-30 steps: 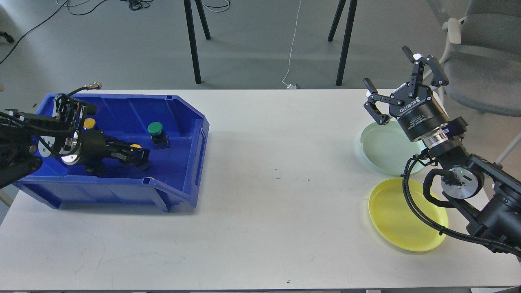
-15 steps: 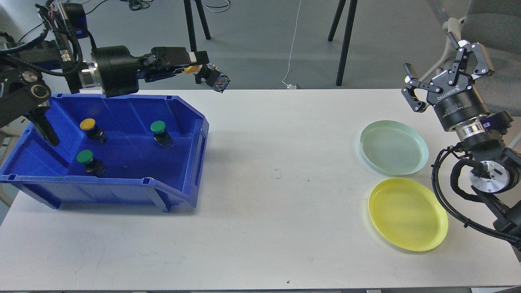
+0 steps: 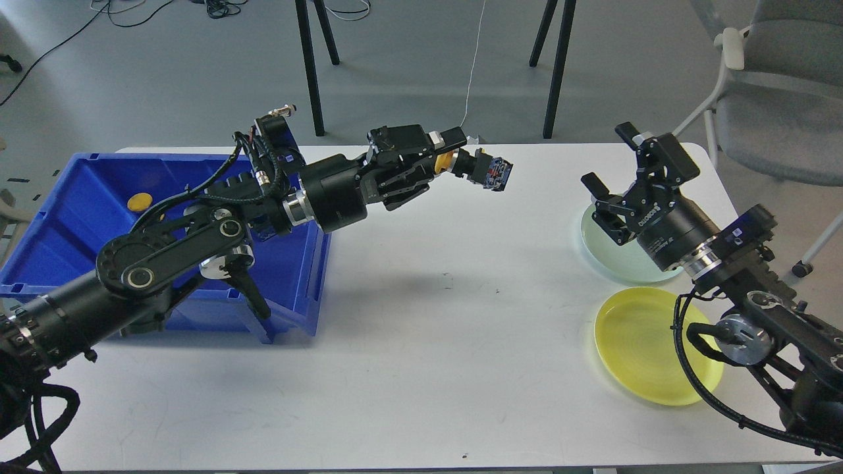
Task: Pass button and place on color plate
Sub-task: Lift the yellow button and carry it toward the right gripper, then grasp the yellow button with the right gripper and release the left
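Note:
My left gripper (image 3: 453,155) is shut on a yellow button (image 3: 479,168) with a black body, and holds it in the air above the middle of the white table, its base pointing right. My right gripper (image 3: 616,168) is open and empty, above the pale green plate (image 3: 609,253) and to the right of the button. A yellow plate (image 3: 642,352) lies in front of the green one. Another yellow button (image 3: 139,201) lies in the blue bin (image 3: 85,217) at the left.
My left arm crosses over the bin and hides much of its inside. A grey chair (image 3: 777,99) stands past the table's right end, and black stand legs (image 3: 309,66) stand behind the table. The white table (image 3: 421,342) spans the middle and front.
My left gripper has lifted the yellow button out of the bin and carried it right, to the middle of the table. My right gripper has moved left and down toward it, over the green plate.

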Robot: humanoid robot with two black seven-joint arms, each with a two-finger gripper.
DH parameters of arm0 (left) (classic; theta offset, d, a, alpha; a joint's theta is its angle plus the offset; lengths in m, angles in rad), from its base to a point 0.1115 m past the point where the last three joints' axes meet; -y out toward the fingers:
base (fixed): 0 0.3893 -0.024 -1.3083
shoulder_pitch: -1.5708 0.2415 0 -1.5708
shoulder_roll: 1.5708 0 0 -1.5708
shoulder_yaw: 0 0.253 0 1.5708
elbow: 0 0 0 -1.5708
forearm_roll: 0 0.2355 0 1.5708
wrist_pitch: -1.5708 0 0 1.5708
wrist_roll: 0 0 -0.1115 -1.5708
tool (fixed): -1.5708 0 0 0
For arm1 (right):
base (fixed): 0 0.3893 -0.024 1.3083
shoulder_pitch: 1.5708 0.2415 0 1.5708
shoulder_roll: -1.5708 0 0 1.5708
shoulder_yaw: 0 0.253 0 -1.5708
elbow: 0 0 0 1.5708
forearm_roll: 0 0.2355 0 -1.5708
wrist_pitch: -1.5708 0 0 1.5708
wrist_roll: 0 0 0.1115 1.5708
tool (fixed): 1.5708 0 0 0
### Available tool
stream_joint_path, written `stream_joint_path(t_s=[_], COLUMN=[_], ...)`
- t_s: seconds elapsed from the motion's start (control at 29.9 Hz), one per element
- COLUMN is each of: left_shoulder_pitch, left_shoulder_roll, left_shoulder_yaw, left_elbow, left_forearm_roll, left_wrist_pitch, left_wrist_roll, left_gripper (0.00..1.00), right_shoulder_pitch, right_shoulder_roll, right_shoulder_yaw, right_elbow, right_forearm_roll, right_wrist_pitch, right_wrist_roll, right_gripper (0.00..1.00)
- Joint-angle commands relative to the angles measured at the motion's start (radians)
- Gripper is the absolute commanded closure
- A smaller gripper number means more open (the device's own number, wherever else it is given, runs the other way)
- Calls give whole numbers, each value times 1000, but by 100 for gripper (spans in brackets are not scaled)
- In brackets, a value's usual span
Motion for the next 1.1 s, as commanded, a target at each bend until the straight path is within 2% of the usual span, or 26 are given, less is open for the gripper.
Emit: stream_joint_path(t_s=[0.0, 0.5, 0.87, 1.0, 1.07], left_shoulder_pitch=[3, 12, 12, 12, 12], left_shoulder_roll=[1, 0, 0, 0, 0], left_shoulder_yaw=[-2, -10, -10, -10, -10], left_elbow=[1, 2, 14, 16, 16], left_forearm_roll=[-8, -24, -28, -28, -28], left_wrist_pitch=[0, -10, -25, -26, -26], left_wrist_roll=[0, 0, 0, 0, 0], left_gripper=[97, 97, 97, 97, 97], right_shoulder_pitch=[-3, 15, 15, 17, 17], right_shoulder_roll=[81, 194, 211, 211, 213], right_shoulder_yaw=[-1, -41, -39, -39, -39], right_elbow=[38, 70, 101, 101, 101], right_forearm_roll=[-23, -12, 40, 40, 40], right_wrist_pitch=[-6, -9, -7, -7, -7], right_wrist_roll=[0, 0, 0, 0, 0], right_gripper=[1, 1, 2, 7, 13])
